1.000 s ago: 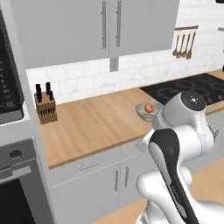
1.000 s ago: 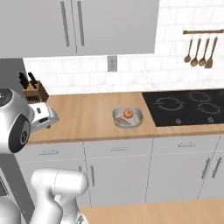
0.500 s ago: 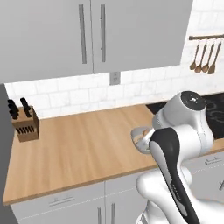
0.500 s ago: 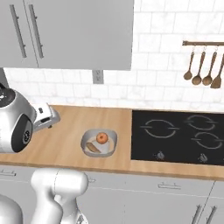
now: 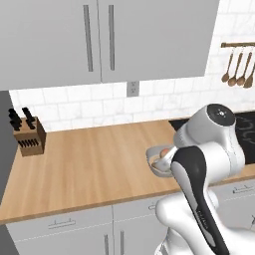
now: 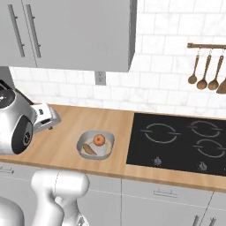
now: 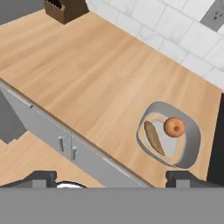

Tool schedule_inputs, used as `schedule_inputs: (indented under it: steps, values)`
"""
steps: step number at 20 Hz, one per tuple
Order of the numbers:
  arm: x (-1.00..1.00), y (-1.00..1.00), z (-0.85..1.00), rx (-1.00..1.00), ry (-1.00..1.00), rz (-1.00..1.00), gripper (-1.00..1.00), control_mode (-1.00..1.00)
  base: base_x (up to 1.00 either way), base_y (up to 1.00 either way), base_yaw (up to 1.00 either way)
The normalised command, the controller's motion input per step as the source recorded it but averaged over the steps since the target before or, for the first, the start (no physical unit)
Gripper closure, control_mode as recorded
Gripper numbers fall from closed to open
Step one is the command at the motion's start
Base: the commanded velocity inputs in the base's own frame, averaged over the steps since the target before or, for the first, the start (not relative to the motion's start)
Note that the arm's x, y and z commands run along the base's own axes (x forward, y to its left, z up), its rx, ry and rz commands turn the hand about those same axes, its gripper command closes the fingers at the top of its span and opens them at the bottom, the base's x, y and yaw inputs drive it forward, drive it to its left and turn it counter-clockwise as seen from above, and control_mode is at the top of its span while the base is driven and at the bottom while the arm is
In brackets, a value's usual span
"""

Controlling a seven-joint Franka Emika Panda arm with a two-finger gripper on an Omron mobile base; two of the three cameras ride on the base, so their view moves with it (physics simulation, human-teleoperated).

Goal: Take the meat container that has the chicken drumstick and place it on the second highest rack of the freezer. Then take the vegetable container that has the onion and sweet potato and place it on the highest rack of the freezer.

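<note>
The vegetable container (image 6: 110,142) is a grey bowl-like tray on the wooden counter, holding an orange onion (image 6: 99,140) and a brown sweet potato (image 6: 89,149). In the hand view the container (image 7: 192,146) lies ahead and to the right, with the onion (image 7: 174,127) beside the sweet potato (image 7: 153,138). My gripper (image 7: 113,180) is open and empty, well above and short of it, over the cabinet fronts. My arm partly covers the container (image 5: 155,160) in the left base view. The meat container and the freezer are out of view.
A knife block (image 5: 29,137) stands at the counter's far left, against the tiled wall. A black cooktop (image 6: 176,143) lies right of the container. Utensils (image 6: 205,75) hang on a rail above it. Grey upper cabinets (image 5: 99,40) overhang the counter.
The whole scene has grown larger in both base views, so the base has driven closer to the counter. The container now sits lower and further left in both views. The gripper stays open.
</note>
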Motion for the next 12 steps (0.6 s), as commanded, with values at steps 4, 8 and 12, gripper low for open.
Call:
schedule_inputs:
  steps: [4,8,12]
  values:
    - [0.31,-0.69,-0.25,0.13,0.13,-0.44,-1.0,-1.0,0.0,0.0,0.0]
    - [0.15,-0.69,-0.52,0.17,0.14,-0.65,-1.0,-1.0,0.0,0.0,0.0]
    - [0.0,-0.88,-0.56,0.35,0.11,-0.71,-1.0,-1.0,0.0,0.0,0.0]
